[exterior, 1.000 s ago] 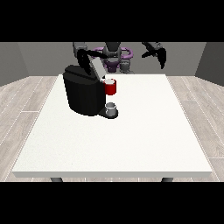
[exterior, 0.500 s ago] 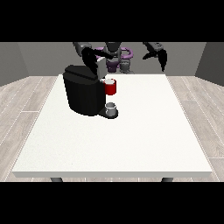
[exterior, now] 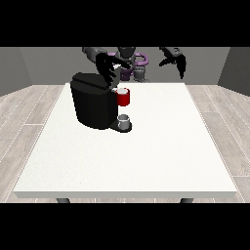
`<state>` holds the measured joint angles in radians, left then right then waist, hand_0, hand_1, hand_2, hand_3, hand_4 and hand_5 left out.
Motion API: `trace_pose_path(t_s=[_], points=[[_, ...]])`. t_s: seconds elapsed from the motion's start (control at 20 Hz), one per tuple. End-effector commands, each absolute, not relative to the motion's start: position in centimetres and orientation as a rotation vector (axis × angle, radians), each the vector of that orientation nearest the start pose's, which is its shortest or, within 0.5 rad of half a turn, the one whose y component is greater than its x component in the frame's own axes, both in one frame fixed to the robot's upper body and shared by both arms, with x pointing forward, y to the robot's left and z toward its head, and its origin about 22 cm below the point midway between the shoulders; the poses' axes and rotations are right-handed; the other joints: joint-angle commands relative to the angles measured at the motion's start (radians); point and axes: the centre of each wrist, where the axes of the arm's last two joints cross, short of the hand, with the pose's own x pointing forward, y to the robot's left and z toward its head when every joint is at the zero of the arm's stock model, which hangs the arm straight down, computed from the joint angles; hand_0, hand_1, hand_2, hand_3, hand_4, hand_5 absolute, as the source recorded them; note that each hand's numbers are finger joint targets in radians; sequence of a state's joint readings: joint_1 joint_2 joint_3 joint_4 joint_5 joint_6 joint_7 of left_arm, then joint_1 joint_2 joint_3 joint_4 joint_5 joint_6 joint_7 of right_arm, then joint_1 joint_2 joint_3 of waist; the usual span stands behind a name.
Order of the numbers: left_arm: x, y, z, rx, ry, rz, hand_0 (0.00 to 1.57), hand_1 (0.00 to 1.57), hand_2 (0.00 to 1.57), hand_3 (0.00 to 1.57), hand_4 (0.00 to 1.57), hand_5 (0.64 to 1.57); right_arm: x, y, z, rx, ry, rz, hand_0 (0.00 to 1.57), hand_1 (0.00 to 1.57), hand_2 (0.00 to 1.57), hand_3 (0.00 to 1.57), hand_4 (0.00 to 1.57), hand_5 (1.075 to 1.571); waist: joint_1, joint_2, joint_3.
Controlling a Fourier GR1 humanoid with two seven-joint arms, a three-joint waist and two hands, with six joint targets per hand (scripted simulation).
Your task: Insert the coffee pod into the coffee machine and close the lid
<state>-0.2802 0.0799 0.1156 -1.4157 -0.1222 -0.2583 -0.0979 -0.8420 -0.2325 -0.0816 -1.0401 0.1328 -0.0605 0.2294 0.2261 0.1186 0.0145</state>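
A black coffee machine (exterior: 93,105) stands on the left part of the white table (exterior: 146,151). Its red front section (exterior: 124,97) has a pale round top, and a small grey cup (exterior: 124,122) sits on the base below it. The hand at the view's left (exterior: 108,68) hovers just above the machine's top right, fingers spread and straight, holding nothing that I can see. The hand at the view's right (exterior: 176,61) hangs in the air behind the table's far edge, fingers relaxed and pointing down. The lid's position is hard to tell behind the hand.
The robot's torso (exterior: 132,66) stands behind the far edge of the table. Wooden floor and grey walls surround the table.
The hand at the view's left has moved right and slightly forward over the machine's top. The other hand has barely shifted.
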Motion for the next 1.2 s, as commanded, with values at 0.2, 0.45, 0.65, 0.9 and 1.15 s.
trace_pose_path(t_s=[0.2,0.45,0.65,0.9,1.15], points=[[31.9,23.7,5.3,-0.106,-1.776,-0.414,0.0,0.0,0.0,0.0,0.4,1.571,41.9,-16.6,21.2,-0.248,-1.814,0.405,0.0,0.0,0.0,0.0,0.27,1.571,0.146,0.043,-0.0145],[32.5,21.3,6.0,-0.163,-1.832,-0.442,0.0,0.0,0.0,0.0,0.42,1.571,41.3,-16.1,23.7,-0.263,-1.829,0.383,0.0,0.0,0.0,0.0,0.1,1.571,0.191,0.08,-0.0146],[32.9,21.8,6.4,-0.172,-1.838,-0.454,0.0,0.0,0.0,0.0,0.37,1.571,40.6,-17.6,25.5,-0.318,-1.879,0.379,0.0,0.0,0.0,0.0,0.05,1.571,0.23,0.118,-0.0141],[33.7,20.1,8.2,-0.215,-1.865,-0.497,0.0,0.0,0.0,0.0,0.38,1.571,40.4,-19.1,27.7,-0.381,-1.857,0.378,0.0,0.0,0.0,0.0,0.0,1.571,0.297,0.149,-0.0134],[34.2,19.3,8.6,-0.248,-1.904,-0.553,0.0,0.0,0.0,0.0,0.22,1.571,39.9,-20.3,29.7,-0.4,-1.918,0.324,0.0,0.0,0.0,0.0,0.0,1.571,0.349,0.222,-0.0135]])
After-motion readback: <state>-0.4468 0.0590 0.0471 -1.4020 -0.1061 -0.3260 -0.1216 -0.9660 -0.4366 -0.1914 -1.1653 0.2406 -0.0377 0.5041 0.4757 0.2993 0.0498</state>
